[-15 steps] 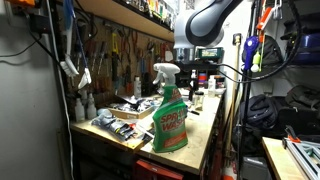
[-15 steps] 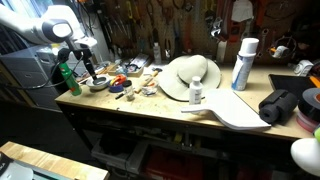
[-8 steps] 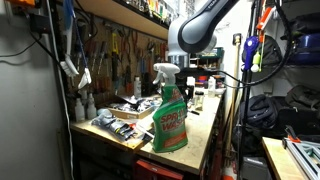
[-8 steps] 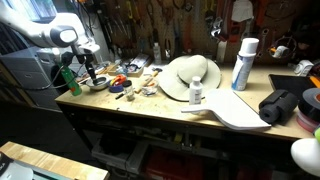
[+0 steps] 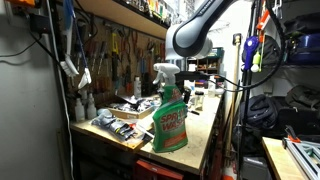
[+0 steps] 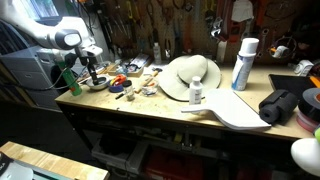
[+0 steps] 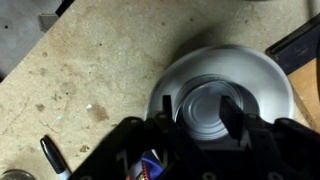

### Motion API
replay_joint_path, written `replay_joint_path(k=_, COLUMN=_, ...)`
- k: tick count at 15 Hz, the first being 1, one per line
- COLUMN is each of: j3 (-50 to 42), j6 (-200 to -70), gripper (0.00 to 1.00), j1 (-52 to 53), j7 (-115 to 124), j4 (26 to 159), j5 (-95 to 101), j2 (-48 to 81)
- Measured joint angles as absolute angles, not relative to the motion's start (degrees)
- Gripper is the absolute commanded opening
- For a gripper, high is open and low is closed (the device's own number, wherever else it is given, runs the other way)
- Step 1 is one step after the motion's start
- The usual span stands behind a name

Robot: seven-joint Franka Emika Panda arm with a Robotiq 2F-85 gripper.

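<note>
Gripper jaws part open | over white bowl | contact unclear

Busy workbench, clutter end to end!
Up front, green spray bottle upright near the bench edge. Mid-bench, straw hat lying flat, with small white bottle just in front and tall white can upright beside it. Further along, pale board and black bag. Hand tools hung along the wall. Down on the bench top, probably a black marker, too blurred to be sure.
</note>
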State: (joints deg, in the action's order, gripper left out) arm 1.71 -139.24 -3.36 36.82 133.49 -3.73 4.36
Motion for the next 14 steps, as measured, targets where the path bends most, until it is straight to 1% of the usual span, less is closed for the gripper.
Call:
replay_joint_path(k=1, j3=1.56, j6=-139.34, gripper=0.48, j1=-3.33, j7=36.82, j4=133.26, j5=-3.84, j2=4.74)
replay_joint_path(k=2, j3=1.37, j6=-139.45, gripper=0.39, j1=-3.27, j7=36.83, j4=133.08, j5=-3.90, j2=5.10)
replay_joint_path(k=3, j3=1.15, j6=-139.50, gripper=0.37, j1=-3.19, j7=36.83, j4=132.85, j5=-3.94, j2=5.49)
replay_joint_path(k=4, j3=0.97, j6=-139.53, gripper=0.27, j1=-3.14, j7=36.83, j4=132.59, j5=-3.94, j2=5.89)
replay_joint_path(k=6, j3=0.65, j6=-139.54, gripper=0.11, j1=-3.03, j7=36.83, j4=132.15, j5=-3.94, j2=6.72)
replay_joint_path(k=8, j3=0.33, j6=-139.55, gripper=0.03, j1=-2.85, j7=36.83, j4=131.85, j5=-3.94, j2=7.49)
replay_joint_path(k=9, j3=0.19, j6=-139.57, gripper=0.07, j1=-2.76, j7=36.83, j4=131.79, j5=-3.94, j2=7.76)
replay_joint_path(k=10, j3=0.00, j6=-139.59, gripper=0.08, j1=-2.66, j7=36.83, j4=131.74, j5=-3.94, j2=7.90)
replay_joint_path(k=14, j3=-0.66, j6=-139.69, gripper=0.08, j1=-2.41, j7=36.83, j4=131.25, j5=-3.93, j2=7.78)
